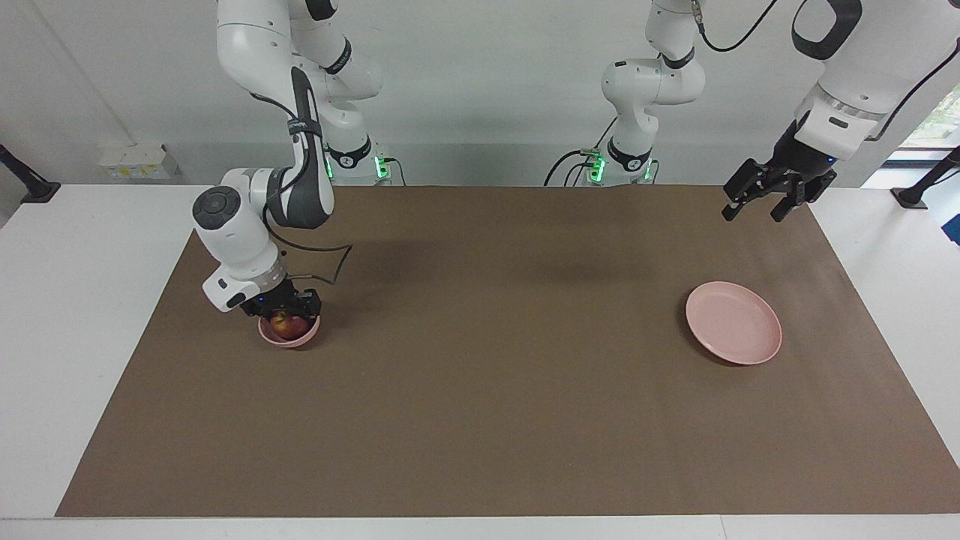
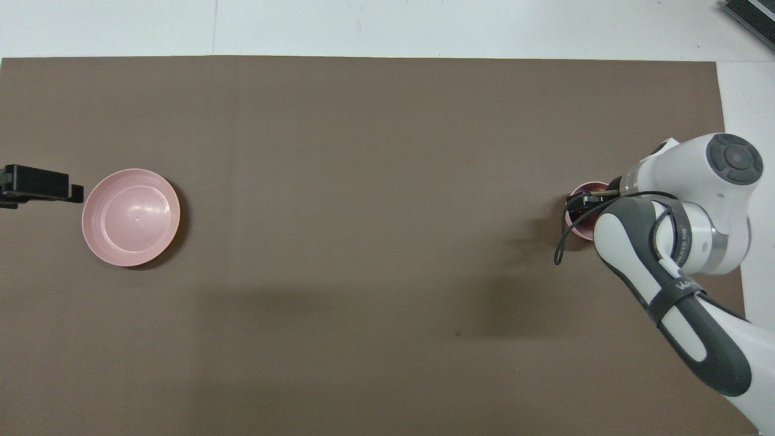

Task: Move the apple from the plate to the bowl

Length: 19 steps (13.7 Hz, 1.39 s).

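The dark red apple lies inside the small pink bowl toward the right arm's end of the table. My right gripper hangs directly over the bowl, down at the apple's top. In the overhead view the right arm covers most of the bowl, and the apple is hidden there. The wide pink plate stands empty toward the left arm's end and also shows in the overhead view. My left gripper is open and empty, raised in the air beside the plate, and is moving.
A brown mat covers the table, with white table showing at both ends. A black cable loops from the right arm's wrist above the mat, next to the bowl.
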Tool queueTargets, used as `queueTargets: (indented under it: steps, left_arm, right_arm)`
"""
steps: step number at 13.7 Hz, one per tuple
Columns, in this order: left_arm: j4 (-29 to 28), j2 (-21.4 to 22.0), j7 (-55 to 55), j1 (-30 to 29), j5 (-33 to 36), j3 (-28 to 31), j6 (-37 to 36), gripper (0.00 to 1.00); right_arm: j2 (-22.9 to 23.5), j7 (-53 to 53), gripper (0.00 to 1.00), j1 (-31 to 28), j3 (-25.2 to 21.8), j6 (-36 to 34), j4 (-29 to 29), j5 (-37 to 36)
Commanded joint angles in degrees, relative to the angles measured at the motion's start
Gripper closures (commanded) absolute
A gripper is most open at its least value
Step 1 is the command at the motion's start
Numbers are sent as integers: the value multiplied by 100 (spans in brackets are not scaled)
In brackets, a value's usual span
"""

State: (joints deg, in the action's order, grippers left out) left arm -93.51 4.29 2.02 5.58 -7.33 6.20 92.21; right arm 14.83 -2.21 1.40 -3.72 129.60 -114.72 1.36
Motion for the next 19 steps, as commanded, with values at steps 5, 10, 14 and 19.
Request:
queueTargets:
  steps: [5, 10, 14, 19]
  left_arm:
    - [-45, 310, 79, 162, 592, 4, -810, 0]
    - [-45, 336, 18, 197, 716, -163, -819, 0]
    - [-36, 327, 27, 110, 716, -137, -828, 0]
    - [-36, 327, 35, 66, 716, -84, -828, 0]
  right_arm:
    - [-181, 107, 0, -8, 11, -56, 142, 14]
    - [-692, 107, 0, 1, 11, -942, 458, -13]
    - [-1262, 116, 0, 36, 20, -1910, 705, -74]
    - [-1870, 107, 0, 36, -15, -3228, 1248, -127]
